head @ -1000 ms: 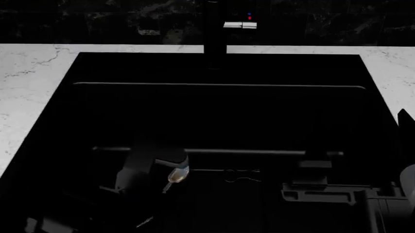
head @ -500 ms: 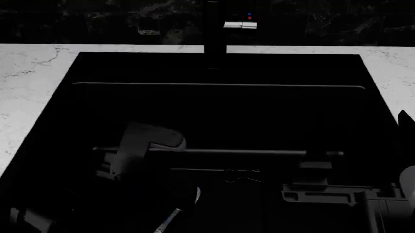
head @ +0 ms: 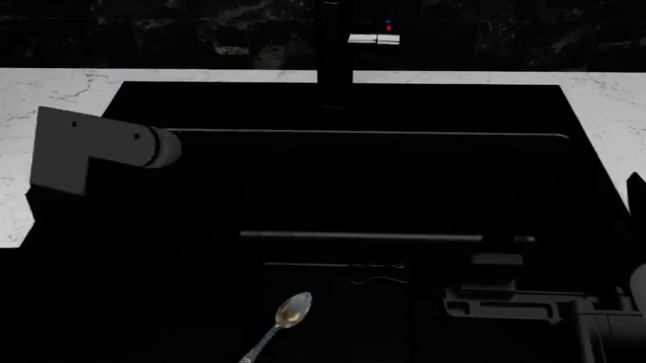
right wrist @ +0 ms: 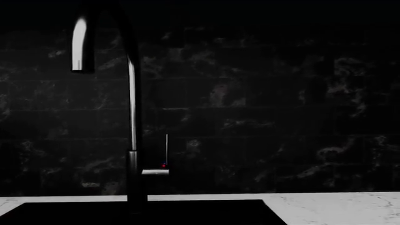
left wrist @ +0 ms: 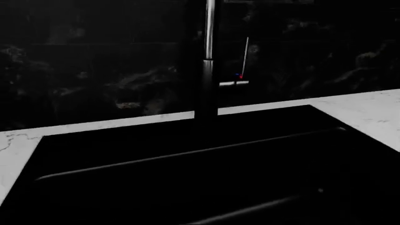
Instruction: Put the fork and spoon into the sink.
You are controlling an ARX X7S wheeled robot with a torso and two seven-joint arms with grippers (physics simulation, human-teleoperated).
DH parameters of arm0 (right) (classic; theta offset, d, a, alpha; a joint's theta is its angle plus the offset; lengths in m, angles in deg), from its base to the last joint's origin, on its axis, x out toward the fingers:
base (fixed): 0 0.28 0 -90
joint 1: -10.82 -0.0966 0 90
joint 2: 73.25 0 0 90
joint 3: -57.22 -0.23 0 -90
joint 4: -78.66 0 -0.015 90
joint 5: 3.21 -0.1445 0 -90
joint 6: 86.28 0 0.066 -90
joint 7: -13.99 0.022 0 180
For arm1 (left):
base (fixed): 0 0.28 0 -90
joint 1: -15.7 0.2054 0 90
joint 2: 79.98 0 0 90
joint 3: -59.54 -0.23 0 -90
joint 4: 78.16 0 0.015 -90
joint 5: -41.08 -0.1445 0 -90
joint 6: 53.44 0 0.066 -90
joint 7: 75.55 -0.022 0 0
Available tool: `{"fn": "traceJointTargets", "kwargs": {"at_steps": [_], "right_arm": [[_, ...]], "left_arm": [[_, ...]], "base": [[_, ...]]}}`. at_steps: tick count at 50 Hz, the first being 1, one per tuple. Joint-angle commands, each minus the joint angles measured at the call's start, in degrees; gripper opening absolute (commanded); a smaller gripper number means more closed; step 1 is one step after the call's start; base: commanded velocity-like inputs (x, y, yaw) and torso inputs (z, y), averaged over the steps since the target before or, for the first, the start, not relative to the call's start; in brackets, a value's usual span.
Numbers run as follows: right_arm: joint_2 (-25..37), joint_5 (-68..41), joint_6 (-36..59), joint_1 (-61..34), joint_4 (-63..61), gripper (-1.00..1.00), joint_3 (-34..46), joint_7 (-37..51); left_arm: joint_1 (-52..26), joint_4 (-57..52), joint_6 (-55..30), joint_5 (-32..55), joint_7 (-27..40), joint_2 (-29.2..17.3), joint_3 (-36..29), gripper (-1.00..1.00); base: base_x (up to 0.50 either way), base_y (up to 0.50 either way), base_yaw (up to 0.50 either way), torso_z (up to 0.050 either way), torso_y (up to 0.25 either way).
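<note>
Head view: shiny oval-bowled spoon (head: 290, 313) inside matte-black rectangular sink (head: 333, 174).

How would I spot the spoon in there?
Find the big black sink under the faucet. Look at its near side, left of the middle: the spoon lies there alone, a small shiny thing with a yellowish oval bowl and thin handle.

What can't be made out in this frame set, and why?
- Fork: not found in any view; the black sink interior swallows dark shapes.
- Left claw: the head view shows only a grey arm segment; the left wrist view shows no fingers.
- Right claw: dark shapes at the head view's lower right, too dim to read.
- Spoon: handle cut off by the head view's bottom edge; whether it touches the sink floor is unclear.
</note>
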Motion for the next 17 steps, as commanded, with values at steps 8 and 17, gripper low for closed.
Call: {"fn": "traceJointTargets", "kwargs": {"at_steps": [8,17], "right_arm": [[0.1,0.7,-0.9,0.9,0.2,1.00,-0.1,0.0],[0.4,1.2,-1.6,1.6,-0.1,1.00,-0.1,0.5]], "left_arm": [[15.9,-27.2,6.1,-0.2,9.8,-14.2,6.2,1.00],[29.7,-33.6,13.7,-7.7,9.9,-18.7,6.5,1.00]], "base": [[0.00,0.00,0.00,0.000,0.000],[0.00,0.00,0.00,0.000,0.000]]}}
